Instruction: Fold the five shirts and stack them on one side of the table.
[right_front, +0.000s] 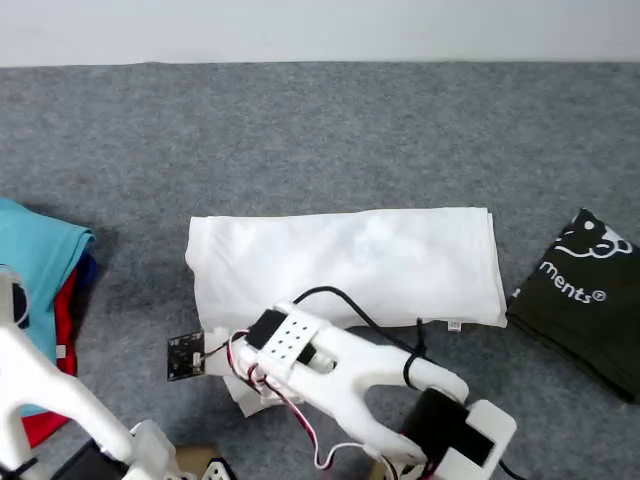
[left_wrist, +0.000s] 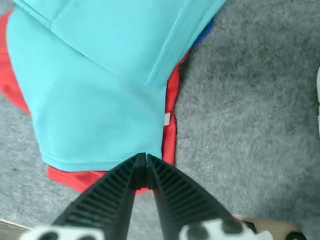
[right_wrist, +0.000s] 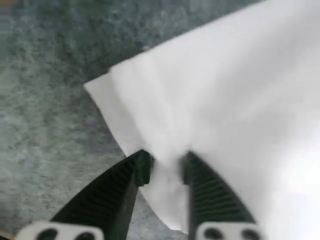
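A white shirt (right_front: 345, 262) lies spread across the middle of the table, partly folded into a wide rectangle. My right arm (right_front: 330, 365) leans over its near left corner. My right gripper (right_wrist: 165, 167) is closing on a bunched fold of that white shirt (right_wrist: 235, 100) near the corner. At the left edge a teal shirt (right_front: 35, 250) tops a stack with a red shirt (right_front: 65, 310) under it. My left gripper (left_wrist: 146, 160) is shut with nothing in it, hovering over the hem of the teal shirt (left_wrist: 95, 100). A black shirt (right_front: 585, 300) lies at the right.
Grey carpet-like table surface (right_front: 320, 130) stretches open behind the white shirt. A sliver of blue cloth (left_wrist: 206, 27) peeks from under the stack. The left arm's white body (right_front: 40, 385) stands at the near left corner.
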